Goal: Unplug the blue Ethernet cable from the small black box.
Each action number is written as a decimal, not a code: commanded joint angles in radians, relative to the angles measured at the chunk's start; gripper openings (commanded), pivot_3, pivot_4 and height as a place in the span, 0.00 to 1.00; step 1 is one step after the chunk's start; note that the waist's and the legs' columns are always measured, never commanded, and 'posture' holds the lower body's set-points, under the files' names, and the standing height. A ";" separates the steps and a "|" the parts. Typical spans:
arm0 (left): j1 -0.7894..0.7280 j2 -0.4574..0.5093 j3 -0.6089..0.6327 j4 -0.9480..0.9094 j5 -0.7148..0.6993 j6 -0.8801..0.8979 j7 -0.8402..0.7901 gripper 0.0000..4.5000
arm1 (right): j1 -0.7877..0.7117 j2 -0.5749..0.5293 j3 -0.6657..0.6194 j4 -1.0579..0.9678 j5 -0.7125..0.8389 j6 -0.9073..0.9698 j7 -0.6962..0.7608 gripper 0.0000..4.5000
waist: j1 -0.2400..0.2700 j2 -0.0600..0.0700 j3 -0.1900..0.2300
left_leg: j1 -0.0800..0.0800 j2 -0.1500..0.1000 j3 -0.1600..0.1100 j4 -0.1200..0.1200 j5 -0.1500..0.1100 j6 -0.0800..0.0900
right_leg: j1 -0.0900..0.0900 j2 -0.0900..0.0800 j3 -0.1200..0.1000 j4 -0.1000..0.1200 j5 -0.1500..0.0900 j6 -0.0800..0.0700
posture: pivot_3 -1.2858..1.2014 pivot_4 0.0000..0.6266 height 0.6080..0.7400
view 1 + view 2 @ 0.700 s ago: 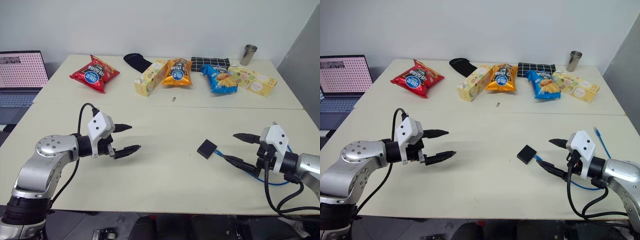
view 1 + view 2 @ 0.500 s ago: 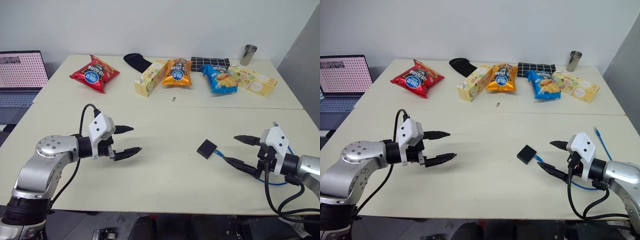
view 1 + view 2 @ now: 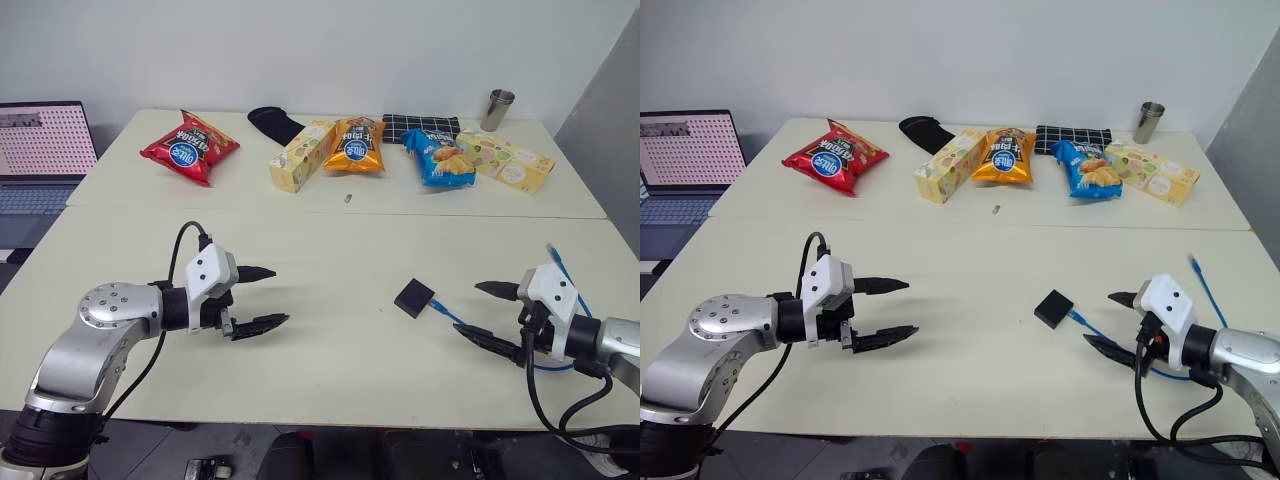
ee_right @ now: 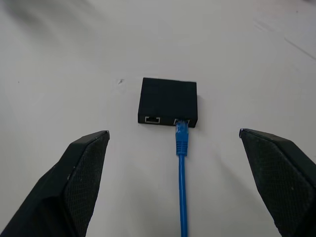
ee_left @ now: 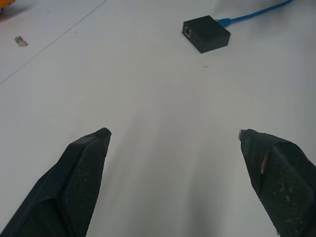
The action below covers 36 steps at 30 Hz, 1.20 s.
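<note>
Right wrist view: the small black box (image 4: 168, 101), a flat matte square block with two ports on one side, lies on the smooth pale tabletop (image 4: 74, 59) with the blue Ethernet cable (image 4: 181, 168) plugged into one port. No writing on it is legible. It sits ahead of the right hand (image 3: 492, 313) and well apart from the left hand (image 3: 262, 298); both hands are spread wide and hold nothing.

Head stereo pair looking down, wrist cameras close over table, all sharing small black box (image 4: 168, 101)

Table (image 3: 330, 330) with box (image 3: 414, 297), cable (image 3: 447, 313), snacks (image 3: 190, 147)
</note>
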 commanded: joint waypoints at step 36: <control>-0.033 -0.051 -0.110 -0.006 -0.014 -0.054 -0.045 1.00 | -0.252 0.140 0.310 0.258 -0.278 -0.120 -0.081 0.14 | -0.001 0.000 0.000 | 0.000 0.000 0.000 0.000 0.000 0.000 | -0.001 0.001 0.000 0.001 0.000 0.000 | 0.52 0.24 1.00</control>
